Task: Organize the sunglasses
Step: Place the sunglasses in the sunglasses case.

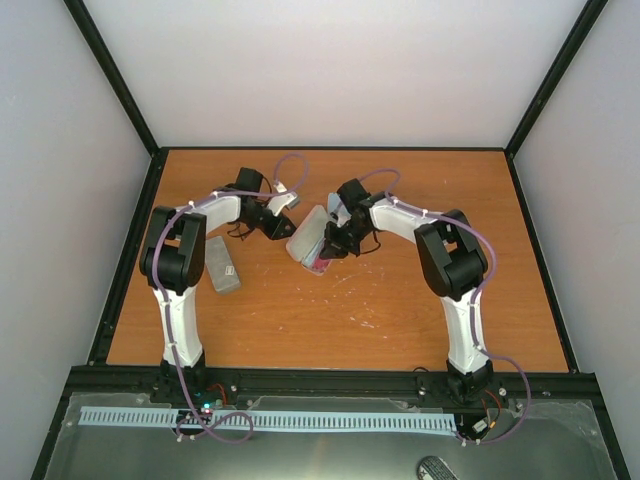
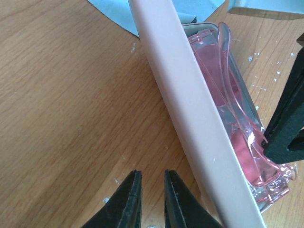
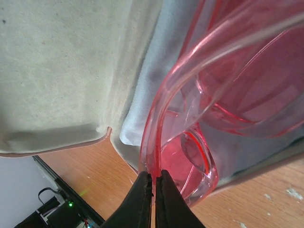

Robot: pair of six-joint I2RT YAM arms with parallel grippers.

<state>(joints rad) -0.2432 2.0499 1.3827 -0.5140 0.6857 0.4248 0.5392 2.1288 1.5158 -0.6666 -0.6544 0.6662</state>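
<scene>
The red-orange sunglasses (image 3: 228, 71) lie folded inside the open pale case (image 2: 190, 104), on a pale blue cloth (image 3: 142, 95). My right gripper (image 3: 154, 178) is shut on the clear red frame at the near rim of the case. From the left wrist view the sunglasses (image 2: 237, 128) show behind the raised case lid, with a right finger (image 2: 289, 123) beside them. My left gripper (image 2: 153, 190) hovers over bare wood just left of the case, slightly open and holding nothing. From above, both grippers flank the case (image 1: 308, 236). I cannot make out the dark brown pair.
A closed grey case (image 1: 222, 265) lies by the left arm. A light blue cloth (image 2: 156, 14) sits on the table behind the pale case. Black frame rails border the wooden table (image 1: 330, 320).
</scene>
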